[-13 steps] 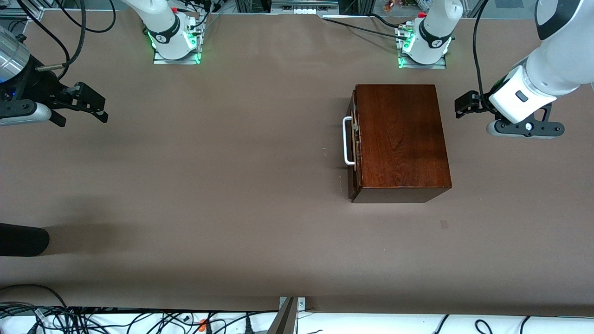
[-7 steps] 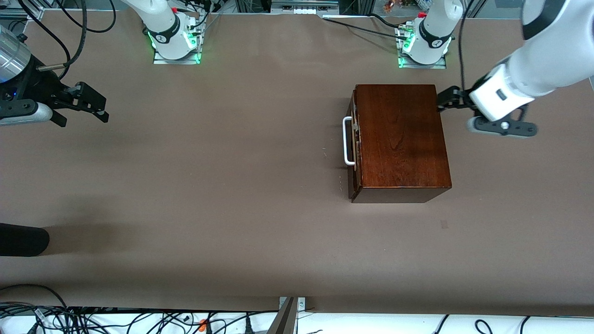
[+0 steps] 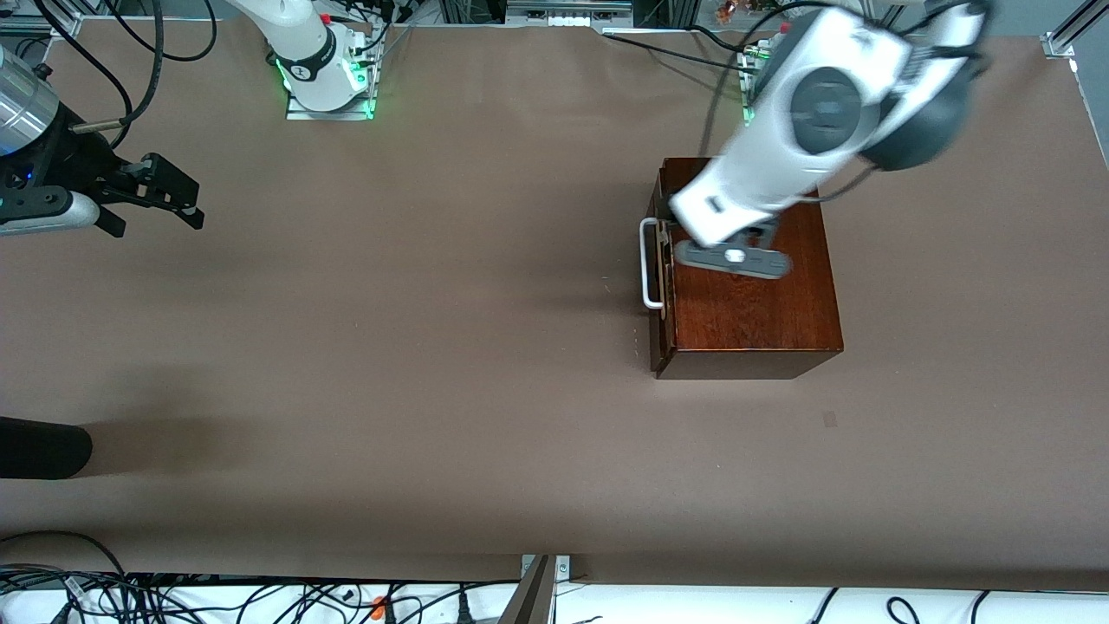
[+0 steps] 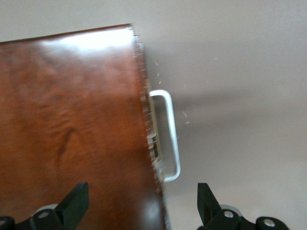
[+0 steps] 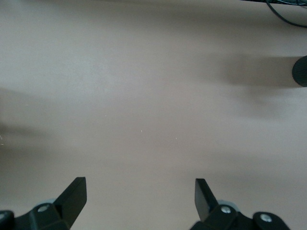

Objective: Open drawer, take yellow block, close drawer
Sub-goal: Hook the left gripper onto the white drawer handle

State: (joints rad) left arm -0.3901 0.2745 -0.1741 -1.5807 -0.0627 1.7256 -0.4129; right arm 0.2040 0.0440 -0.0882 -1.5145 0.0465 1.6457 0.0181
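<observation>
Front view gives you one dark reddish-brown wooden box (image 3: 752, 295) on the brown table (image 3: 416, 364), sitting toward the left arm's end and nearer the arm bases than the front camera. Its single drawer (image 3: 661, 286) is pushed in — only the dark front shows, on the box face turned toward the right arm's end of the table, with one white U-shaped handle (image 3: 647, 263) standing out from it. You cannot see any yellow block in the three views.

You have two grippers to watch. Your left gripper (image 4: 144, 206) hangs above the box, over the edge that carries the drawer front; from the front its fingers are hidden under the wrist, but the left wrist view shows both black fingers (image 4: 74, 203) spread wide, one over the wooden top and the other over bare table past the handle (image 4: 169, 136), touching neither. Your right gripper (image 3: 169, 195) waits well apart from the box, over the table at the right arm's end, its fingers (image 5: 72, 194) also spread with nothing between them.

One dark rounded object (image 3: 39, 446) sits at the table edge at that same end, well apart from the box and nearer the front camera than it.
</observation>
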